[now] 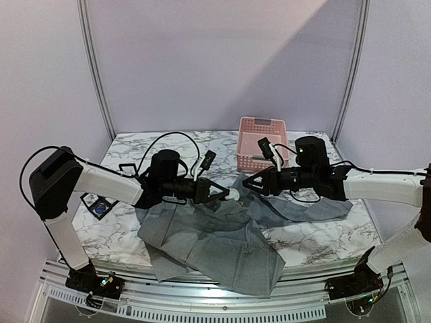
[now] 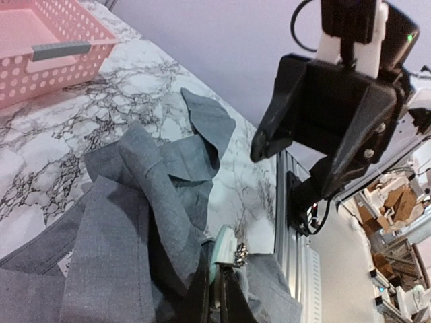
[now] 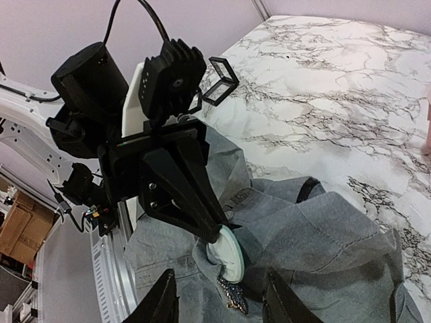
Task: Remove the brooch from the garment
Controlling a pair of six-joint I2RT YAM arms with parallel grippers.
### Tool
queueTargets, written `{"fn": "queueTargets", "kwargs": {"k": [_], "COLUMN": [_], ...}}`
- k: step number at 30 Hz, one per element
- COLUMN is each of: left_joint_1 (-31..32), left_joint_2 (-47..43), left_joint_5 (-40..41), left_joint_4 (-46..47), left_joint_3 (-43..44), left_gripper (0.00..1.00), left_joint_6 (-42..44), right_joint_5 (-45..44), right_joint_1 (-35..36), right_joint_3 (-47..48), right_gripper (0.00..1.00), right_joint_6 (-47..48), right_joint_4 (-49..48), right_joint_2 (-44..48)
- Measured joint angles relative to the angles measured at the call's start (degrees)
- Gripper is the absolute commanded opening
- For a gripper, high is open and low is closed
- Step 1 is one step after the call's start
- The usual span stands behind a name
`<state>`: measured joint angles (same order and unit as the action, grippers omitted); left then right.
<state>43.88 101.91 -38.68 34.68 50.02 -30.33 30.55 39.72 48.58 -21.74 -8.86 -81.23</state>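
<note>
Left pincer is seen clenched on a pale disc at a raised fold of the garment, which is spread over the near edge of the bench. Just beside the disc, the brooch is not yet reached by the parted fingers of the right pincer.

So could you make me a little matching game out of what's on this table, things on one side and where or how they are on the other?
Things:
1. pink basket
2. garment
3. left end effector
4. right end effector

Places or states:
A. open, holding nothing
B. shut on the brooch
C. at the back of the table
D. grey, hanging over the near edge

Pairs: 1-C, 2-D, 3-B, 4-A
</note>
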Motion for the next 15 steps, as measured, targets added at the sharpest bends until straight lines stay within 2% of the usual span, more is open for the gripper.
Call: {"fn": "queueTargets", "kwargs": {"k": [6,15], "left_joint_1": [0.0,0.0], "left_joint_2": [0.0,0.0], "left_joint_5": [1.1,1.2], "left_joint_4": [11.2,16.4], "left_joint_3": [-1.9,-2.0], "left_gripper": [0.00,0.00], "left_joint_6": [-7.3,-10.9], "right_joint_5": [0.1,1.5], "right_joint_1": [0.0,0.0], "right_joint_3": [-3.5,-4.8], "right_gripper": [0.32,0.26], "right_joint_6": [-5.0,-7.8], "right_joint_4": [-6.6,-12.0], "right_joint_2": [0.0,-0.8]}}
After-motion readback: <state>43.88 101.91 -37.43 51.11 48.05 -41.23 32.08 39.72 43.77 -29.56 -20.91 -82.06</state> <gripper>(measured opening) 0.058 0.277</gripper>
